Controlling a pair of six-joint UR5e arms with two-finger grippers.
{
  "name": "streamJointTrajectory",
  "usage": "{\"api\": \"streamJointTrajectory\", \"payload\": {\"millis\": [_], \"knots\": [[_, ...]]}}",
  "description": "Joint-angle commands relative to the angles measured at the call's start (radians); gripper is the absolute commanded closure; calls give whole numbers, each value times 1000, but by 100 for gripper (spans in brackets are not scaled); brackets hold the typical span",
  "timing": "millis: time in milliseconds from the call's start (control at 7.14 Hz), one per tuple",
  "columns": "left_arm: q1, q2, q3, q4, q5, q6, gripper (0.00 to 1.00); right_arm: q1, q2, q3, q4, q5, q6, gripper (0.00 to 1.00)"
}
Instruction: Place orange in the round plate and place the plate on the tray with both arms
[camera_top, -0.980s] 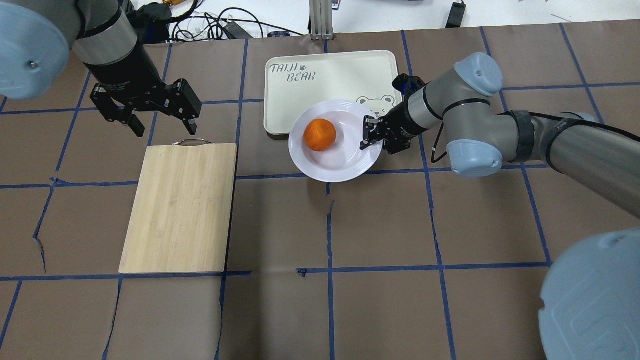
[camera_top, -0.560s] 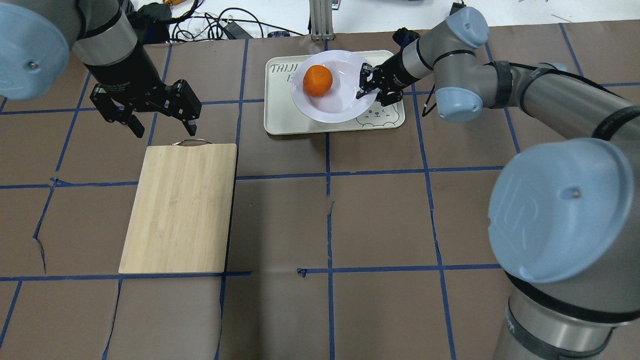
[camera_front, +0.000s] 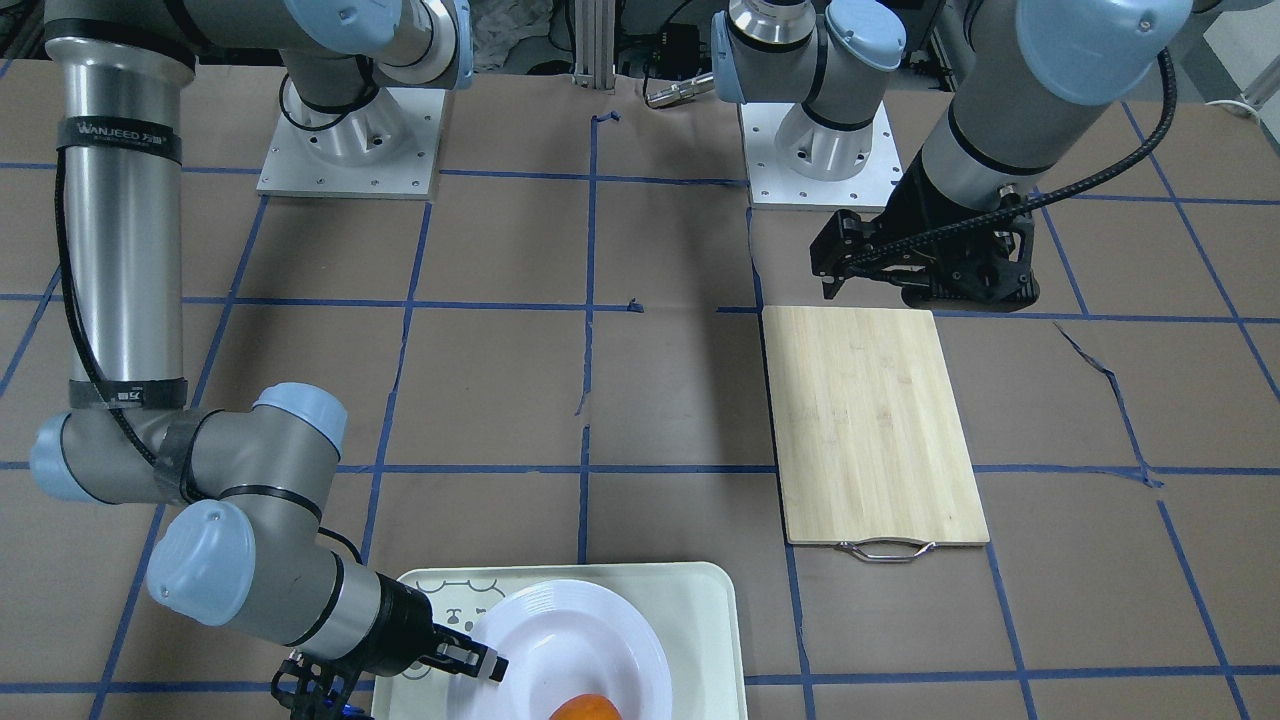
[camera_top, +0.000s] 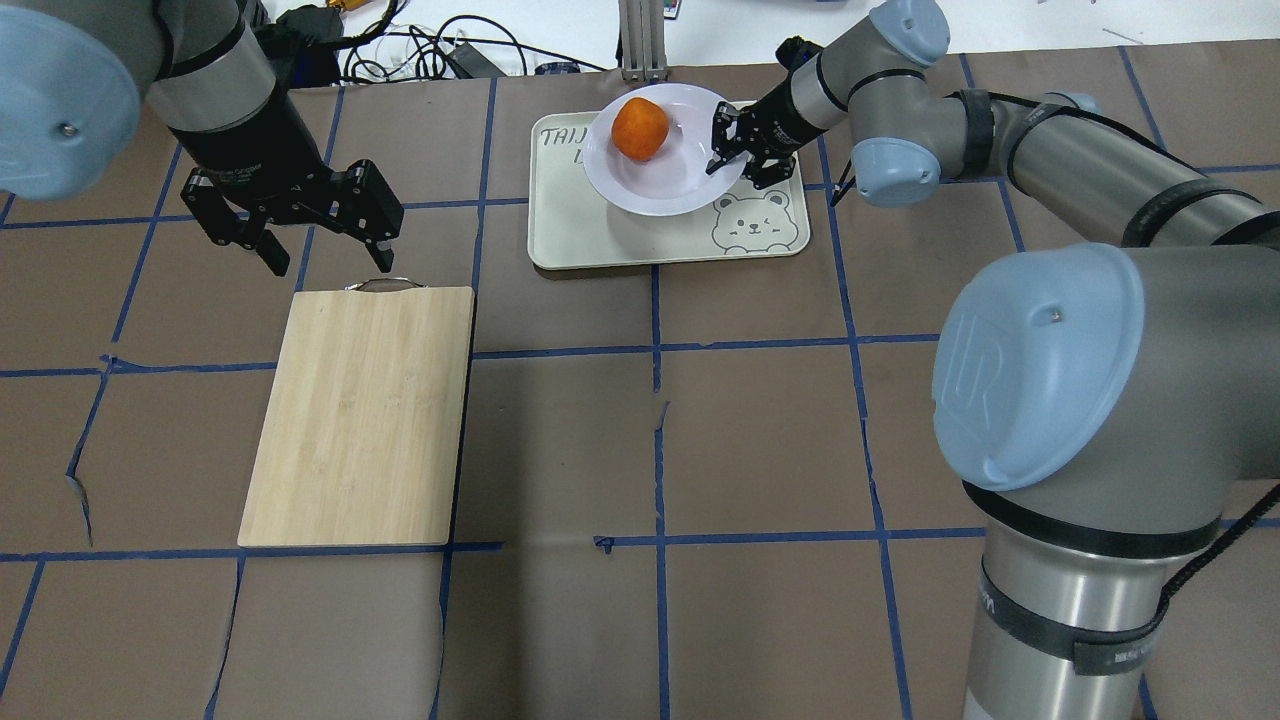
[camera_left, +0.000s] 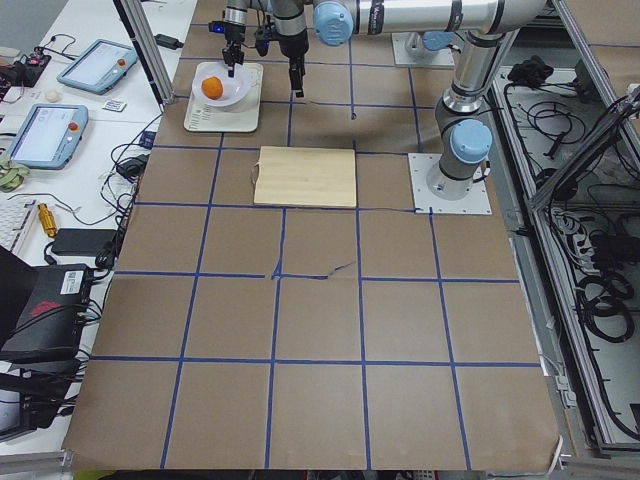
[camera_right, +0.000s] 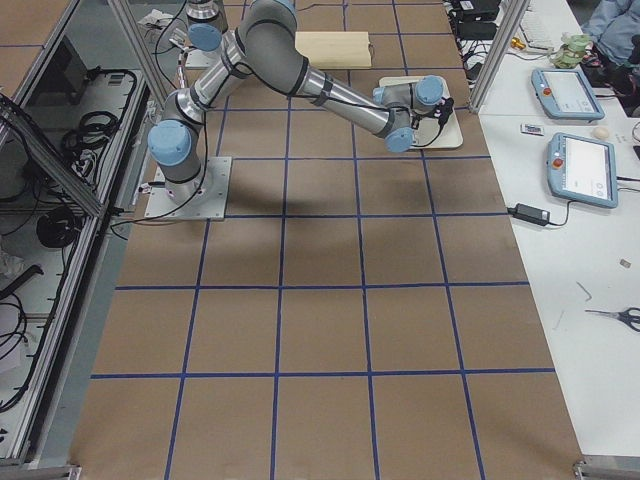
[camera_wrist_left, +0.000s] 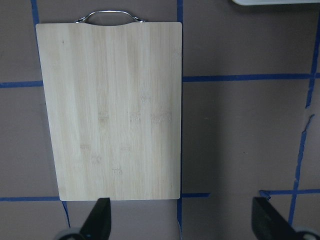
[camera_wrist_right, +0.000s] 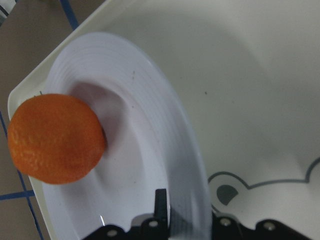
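Note:
The orange lies in the white round plate, toward its far-left side. My right gripper is shut on the plate's right rim and holds it tilted over the far half of the tray. Whether the plate touches the tray I cannot tell. The right wrist view shows the orange, the plate and the tray with the rim pinched at the bottom. My left gripper hangs open and empty near the cutting board's handle; its fingers are spread wide.
A wooden cutting board with a metal handle lies left of centre. Cables run along the far table edge beyond the tray. In the front-facing view the plate sits at the bottom edge beside my right gripper.
My right arm has carried the plate with the orange from the tray's near edge over to the tray's far half. The left arm has stayed still.

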Motion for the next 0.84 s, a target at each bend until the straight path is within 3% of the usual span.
{"api": "streamJointTrajectory", "payload": {"millis": [0,140,420,560,700], "knots": [[0,0,1,0,0,0,0,0,-17,34,-5,-42,4,47],[0,0,1,2,0,0,0,0,-38,33,-7,-63,7,0],[0,0,1,2,0,0,0,-1,-124,22,94,-167,-13,0],[0,0,1,2,-2,5,0,-1,-194,5,219,-245,-110,0],[0,0,1,3,0,3,0,-1,-269,2,415,-327,-218,0]]}}
